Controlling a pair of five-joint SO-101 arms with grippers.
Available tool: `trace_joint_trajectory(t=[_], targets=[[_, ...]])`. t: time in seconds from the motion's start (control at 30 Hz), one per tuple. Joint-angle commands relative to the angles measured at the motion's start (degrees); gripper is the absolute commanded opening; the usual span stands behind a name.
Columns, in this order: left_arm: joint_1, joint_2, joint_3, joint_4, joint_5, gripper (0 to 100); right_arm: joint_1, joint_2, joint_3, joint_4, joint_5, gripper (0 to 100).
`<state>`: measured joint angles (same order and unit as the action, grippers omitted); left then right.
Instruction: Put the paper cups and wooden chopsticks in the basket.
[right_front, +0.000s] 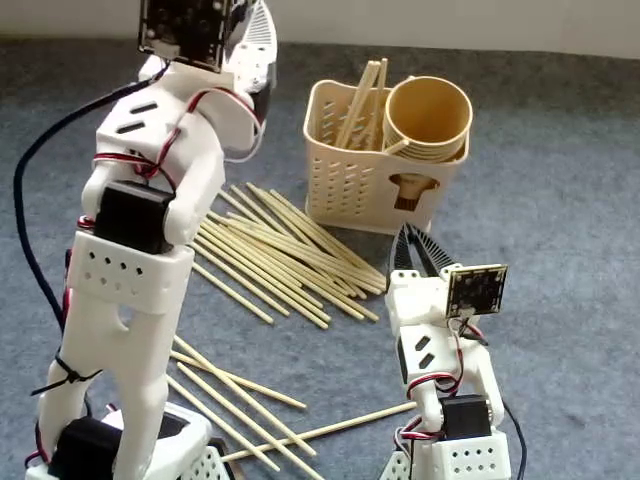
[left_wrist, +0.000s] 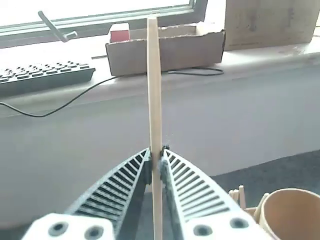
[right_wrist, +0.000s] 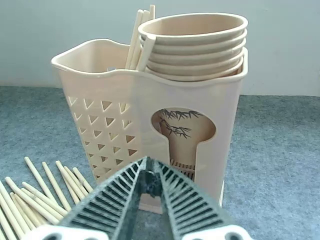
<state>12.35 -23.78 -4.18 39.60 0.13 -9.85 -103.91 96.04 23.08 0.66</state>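
Observation:
A cream basket (right_front: 345, 185) stands at the back of the grey mat, holding stacked paper cups (right_front: 428, 118) and a few wooden chopsticks (right_front: 358, 100). Many loose chopsticks (right_front: 285, 255) lie fanned in front of it, and some more (right_front: 235, 400) lie between the arm bases. My left gripper (left_wrist: 156, 156) is raised high and shut on one chopstick (left_wrist: 154, 85) that sticks straight out past its tips; the cups' rim (left_wrist: 290, 212) shows below it. My right gripper (right_wrist: 148, 175) is low, shut and empty, pointing at the basket's front wall (right_wrist: 125, 115) just short of it.
The left arm's tall white body (right_front: 150, 250) stands over the left side of the mat. In the left wrist view a ledge carries a keyboard (left_wrist: 45, 75) and a cardboard box (left_wrist: 165, 45). Bare mat lies right of the basket.

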Motion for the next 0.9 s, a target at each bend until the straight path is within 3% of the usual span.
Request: trace_joint_trajectory(t=[0.0, 0.47, 0.73, 0.87], targets=[[4.2, -1.5, -2.8, -5.3, 4.0, 0, 0.5, -0.4, 7.0, -0.7, 0.6, 0.6], [8.7, 7.4, -2.3, -11.1, 5.2, 0, 0.5, -0.4, 7.0, -0.7, 0.6, 0.6], [7.3, 12.4, -2.3, -10.7, 5.2, 1, 0.6, -0.4, 7.0, -0.7, 0.6, 0.6], [7.3, 12.5, -2.7, -5.9, 5.2, 8, 0.6, -0.4, 7.0, -0.7, 0.6, 0.6]])
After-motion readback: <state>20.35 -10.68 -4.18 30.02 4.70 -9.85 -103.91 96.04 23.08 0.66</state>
